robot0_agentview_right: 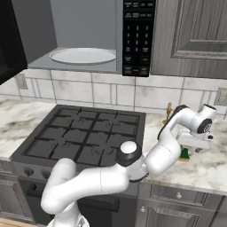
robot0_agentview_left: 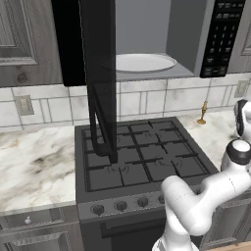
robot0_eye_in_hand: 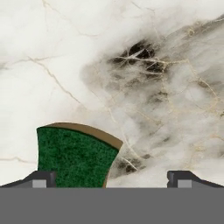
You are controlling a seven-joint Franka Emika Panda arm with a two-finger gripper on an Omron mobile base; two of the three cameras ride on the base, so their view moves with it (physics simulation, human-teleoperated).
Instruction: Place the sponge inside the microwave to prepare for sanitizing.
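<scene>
The sponge [robot0_eye_in_hand: 72, 157] lies green side up on the marble counter, its brown edge showing. It sits between my gripper's [robot0_eye_in_hand: 111, 178] two fingertips, close to the left fingertip [robot0_eye_in_hand: 41, 179] and well apart from the right one [robot0_eye_in_hand: 181, 179]; the jaws stand open. From the right base view the gripper [robot0_agentview_right: 189, 150] hangs low over the sponge [robot0_agentview_right: 184, 154], right of the stove. The microwave [robot0_agentview_left: 147, 34] is above the stove with its door [robot0_agentview_left: 100, 73] swung wide to the left, baring the grey interior and white turntable plate [robot0_agentview_right: 82, 55].
A black gas stove [robot0_agentview_right: 84, 135] lies under the microwave. A slim brass stand [robot0_agentview_right: 168, 113] rises at the back of the counter near my arm. Grey cabinets [robot0_agentview_right: 195, 35] flank the microwave; its keypad [robot0_agentview_right: 138, 35] is on the right.
</scene>
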